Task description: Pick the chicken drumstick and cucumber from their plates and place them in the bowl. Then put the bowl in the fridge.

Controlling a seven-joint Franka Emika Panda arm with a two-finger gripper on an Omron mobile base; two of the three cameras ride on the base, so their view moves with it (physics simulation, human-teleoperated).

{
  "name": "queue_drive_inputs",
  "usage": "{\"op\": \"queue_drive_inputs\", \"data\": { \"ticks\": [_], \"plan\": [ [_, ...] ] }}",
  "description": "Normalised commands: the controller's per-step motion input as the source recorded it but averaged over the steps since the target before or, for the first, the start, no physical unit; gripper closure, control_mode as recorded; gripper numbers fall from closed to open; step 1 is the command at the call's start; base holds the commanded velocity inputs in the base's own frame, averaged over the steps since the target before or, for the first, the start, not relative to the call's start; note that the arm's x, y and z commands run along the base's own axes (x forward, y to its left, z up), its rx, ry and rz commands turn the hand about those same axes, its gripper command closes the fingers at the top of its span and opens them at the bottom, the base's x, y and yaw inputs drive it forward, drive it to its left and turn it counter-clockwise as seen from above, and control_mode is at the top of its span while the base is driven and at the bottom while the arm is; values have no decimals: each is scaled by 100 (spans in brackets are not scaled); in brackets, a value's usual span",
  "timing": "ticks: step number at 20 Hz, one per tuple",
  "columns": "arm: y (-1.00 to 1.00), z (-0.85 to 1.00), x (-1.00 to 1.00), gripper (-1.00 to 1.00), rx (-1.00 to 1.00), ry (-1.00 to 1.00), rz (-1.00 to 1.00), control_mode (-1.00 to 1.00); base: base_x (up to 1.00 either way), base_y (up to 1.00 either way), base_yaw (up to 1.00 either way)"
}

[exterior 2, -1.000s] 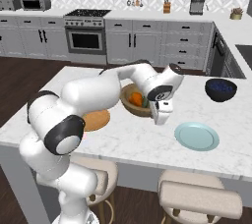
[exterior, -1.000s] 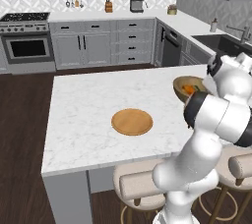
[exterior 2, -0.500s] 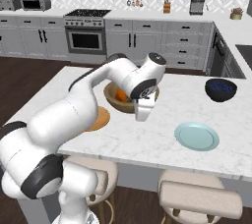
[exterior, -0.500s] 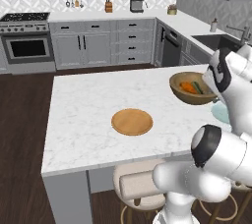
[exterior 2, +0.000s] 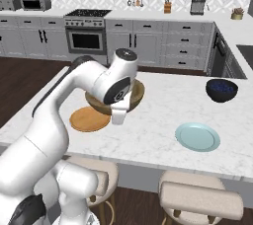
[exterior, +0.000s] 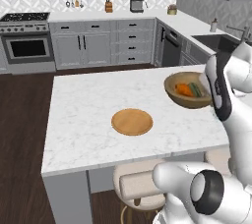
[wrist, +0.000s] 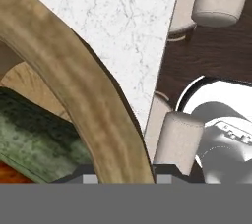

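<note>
My gripper (wrist: pixel 125 174) is shut on the thick rim of the brown wooden bowl (wrist: pixel 74 80), which hangs above the island counter. In the left base view the bowl (exterior: pixel 189 90) holds the orange chicken drumstick (exterior: pixel 183 89) and the green cucumber (exterior: pixel 196 89) side by side. The hand view shows the cucumber (wrist: pixel 34 144) close up, with a sliver of the drumstick (wrist: pixel 7 174) below it. In the right base view the bowl (exterior 2: pixel 101 103) sits partly behind my hand, just above the tan wooden plate (exterior 2: pixel 89 119). The pale blue-green plate (exterior 2: pixel 197 136) lies bare to the right. The fridge is out of view.
A dark blue bowl (exterior 2: pixel 221 90) stands at the island's far right. Padded stools (exterior 2: pixel 200 199) line the near edge of the counter (exterior: pixel 88 134). The wooden plate (exterior: pixel 132 121) lies mid-counter. Grey cabinets and a stove (exterior: pixel 27 41) run along the back wall.
The arm has swung round and carried the bowl left in the right base view, from beside the wooden plate to just above it. The plates have not moved.
</note>
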Motion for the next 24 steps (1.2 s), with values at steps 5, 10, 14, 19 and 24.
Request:
{"op": "queue_drive_inputs", "data": {
  "ticks": [5, 10, 14, 19, 24],
  "plan": [
    [78, 37, -11, 100, -1, -5, -35, -100, 0, 0, 0],
    [56, 32, -33, 100, 7, -1, -11, -100, 0, 0, 0],
    [10, 5, -38, 100, 4, -3, 0, -100, 0, 0, 0],
    [7, 2, -28, 100, 1, -3, 0, 100, -35, 16, 0],
    [0, 0, 0, 100, 0, 0, 0, 100, -78, 74, 3]
  ]
}}
